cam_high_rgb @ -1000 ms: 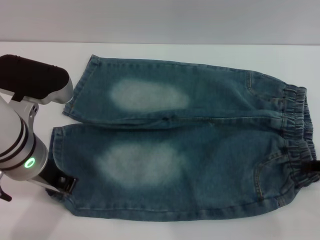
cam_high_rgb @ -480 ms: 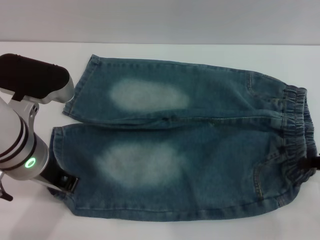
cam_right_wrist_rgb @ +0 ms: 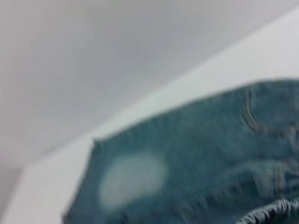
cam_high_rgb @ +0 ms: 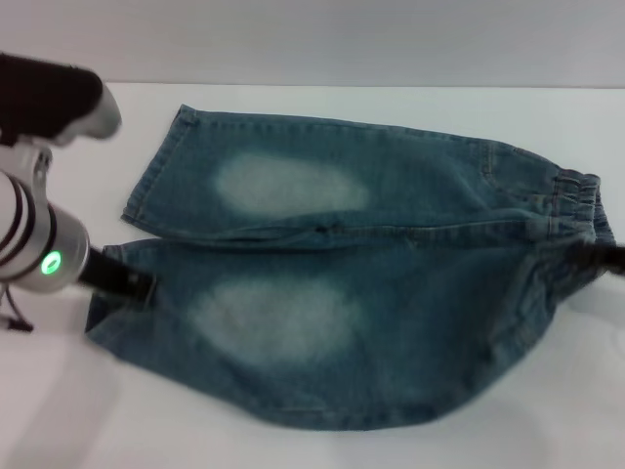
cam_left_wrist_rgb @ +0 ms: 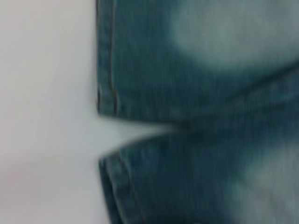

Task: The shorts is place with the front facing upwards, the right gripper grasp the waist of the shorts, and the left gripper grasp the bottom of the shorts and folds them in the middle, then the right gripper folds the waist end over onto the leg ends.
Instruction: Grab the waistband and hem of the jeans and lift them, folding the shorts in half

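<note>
Blue denim shorts (cam_high_rgb: 391, 293) lie front up on the white table, legs to the left and elastic waist to the right. The near half is raised off the table at its two outer corners and sags between them. My left gripper (cam_high_rgb: 132, 283) is shut on the hem of the near leg. At the right edge of the head view, my right gripper (cam_high_rgb: 598, 257) is shut on the near part of the waist. The far leg lies flat. The left wrist view shows both leg hems of the shorts (cam_left_wrist_rgb: 201, 93) with a white gap between them. The right wrist view shows the shorts (cam_right_wrist_rgb: 196, 154) from the waist end.
The white table (cam_high_rgb: 59, 410) shows bare in front of the shorts and to their left. A pale wall rises behind the table's far edge (cam_high_rgb: 391, 85).
Both grippers have lifted the two ends of the near edge of the shorts and drawn them toward the far side. The near leg hem and waist corner have left the table, and the left arm has risen.
</note>
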You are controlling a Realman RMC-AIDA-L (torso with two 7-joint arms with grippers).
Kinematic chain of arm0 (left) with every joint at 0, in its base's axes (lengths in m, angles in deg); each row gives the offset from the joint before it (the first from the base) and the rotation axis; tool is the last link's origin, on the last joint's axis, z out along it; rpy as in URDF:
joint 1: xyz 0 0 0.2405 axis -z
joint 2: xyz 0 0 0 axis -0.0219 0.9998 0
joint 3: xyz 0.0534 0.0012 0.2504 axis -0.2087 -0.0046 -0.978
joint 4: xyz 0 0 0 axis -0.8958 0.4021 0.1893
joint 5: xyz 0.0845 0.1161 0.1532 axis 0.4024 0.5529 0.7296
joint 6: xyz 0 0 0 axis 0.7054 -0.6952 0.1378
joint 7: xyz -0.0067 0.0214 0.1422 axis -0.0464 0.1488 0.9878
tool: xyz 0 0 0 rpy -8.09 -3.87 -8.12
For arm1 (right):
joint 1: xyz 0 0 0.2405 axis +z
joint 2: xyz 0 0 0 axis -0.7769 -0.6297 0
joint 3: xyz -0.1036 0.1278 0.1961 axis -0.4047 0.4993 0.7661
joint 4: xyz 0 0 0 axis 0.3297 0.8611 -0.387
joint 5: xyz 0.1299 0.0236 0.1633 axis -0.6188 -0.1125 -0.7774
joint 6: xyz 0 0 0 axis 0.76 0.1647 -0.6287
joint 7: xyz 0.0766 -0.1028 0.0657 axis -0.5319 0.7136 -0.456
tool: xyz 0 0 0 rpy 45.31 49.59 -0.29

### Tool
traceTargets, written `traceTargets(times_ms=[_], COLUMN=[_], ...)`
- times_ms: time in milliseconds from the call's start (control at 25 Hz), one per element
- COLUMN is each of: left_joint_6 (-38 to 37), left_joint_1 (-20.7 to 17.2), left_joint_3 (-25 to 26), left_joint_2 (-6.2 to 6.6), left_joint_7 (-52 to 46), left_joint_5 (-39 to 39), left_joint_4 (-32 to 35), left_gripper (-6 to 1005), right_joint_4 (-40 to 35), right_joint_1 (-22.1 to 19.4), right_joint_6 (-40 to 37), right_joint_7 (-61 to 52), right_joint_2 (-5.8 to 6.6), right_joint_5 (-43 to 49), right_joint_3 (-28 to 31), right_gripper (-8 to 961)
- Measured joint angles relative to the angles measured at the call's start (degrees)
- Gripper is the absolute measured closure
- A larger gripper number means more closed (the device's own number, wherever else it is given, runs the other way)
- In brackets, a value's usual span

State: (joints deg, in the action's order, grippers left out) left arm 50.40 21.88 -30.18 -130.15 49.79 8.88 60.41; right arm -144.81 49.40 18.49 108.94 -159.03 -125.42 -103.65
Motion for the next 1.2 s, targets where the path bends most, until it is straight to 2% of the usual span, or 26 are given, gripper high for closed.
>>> traceTargets(times_ms=[120,280,480,640,920,1200], left_joint_6=[-4.7,-11.9,-20.3,-25.3,-28.8,-29.8], left_joint_1=[-0.6,-1.6,-1.5,-0.9,-1.5,-1.3], left_joint_3=[2.5,6.7,10.4,12.2,13.5,13.9], left_joint_2=[0.04,0.03,0.1,0.11,0.15,0.16], left_joint_7=[1.5,3.8,6.6,7.7,7.8,7.9], left_joint_5=[-1.1,-3.7,-8.2,-10.3,-12.0,-12.0], left_joint_4=[-0.2,-1.2,-5.2,-8.8,-9.5,-9.3], left_gripper=[904,902,898,896,891,887], right_joint_4=[6.0,17.5,28.5,37.1,45.0,51.0], right_joint_1=[1.2,3.5,7.7,9.5,10.0,10.2], right_joint_6=[-0.5,1.3,6.0,10.5,14.1,14.7], right_joint_7=[4.9,12.6,17.6,22.0,23.0,23.6], right_joint_2=[0.03,0.38,0.25,0.52,0.36,0.51], right_joint_5=[-7.9,-19.7,-25.1,-33.1,-36.4,-37.9], right_joint_3=[3.0,7.7,14.9,17.7,25.3,28.7], right_gripper=[953,953,954,953,954,954])
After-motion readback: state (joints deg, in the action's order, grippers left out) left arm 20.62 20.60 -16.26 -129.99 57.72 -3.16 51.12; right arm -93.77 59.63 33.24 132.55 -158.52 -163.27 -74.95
